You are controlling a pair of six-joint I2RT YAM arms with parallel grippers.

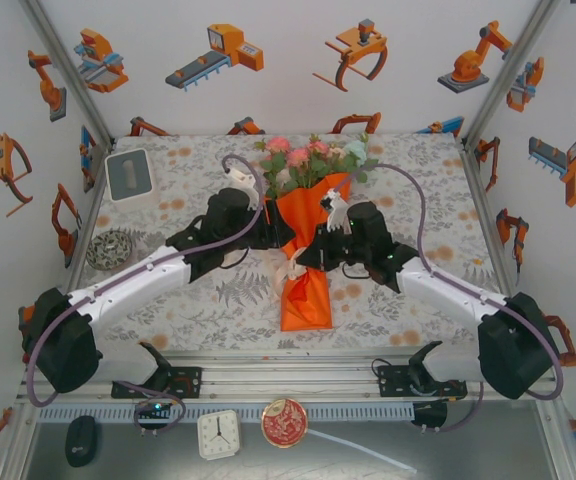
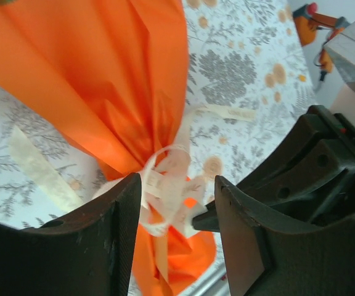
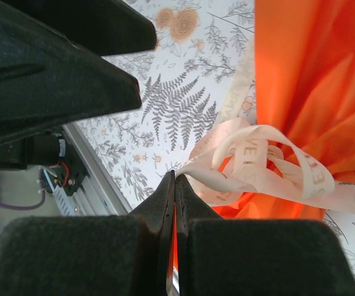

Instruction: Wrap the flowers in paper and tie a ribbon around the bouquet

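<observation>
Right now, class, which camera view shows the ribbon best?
Right wrist: the ribbon is large, its loops sharp against the orange paper. Left wrist shows it softer, low in frame; top external shows a tiny pale tangle.

Robot-patterned white walls (image 1: 288,100), floral tablecloth (image 1: 238,300)

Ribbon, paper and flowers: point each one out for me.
ribbon (image 3: 254,148): right wrist view, printed loop at the knot.
paper (image 2: 103,74): left wrist view, creased orange side.
flowers (image 1: 298,157): top external view, pink bloom.

This is a robot test booth in a lab. White walls (image 1: 288,100) carry orange robot pictures (image 1: 223,52) between metal frame bars (image 1: 71,70).
</observation>
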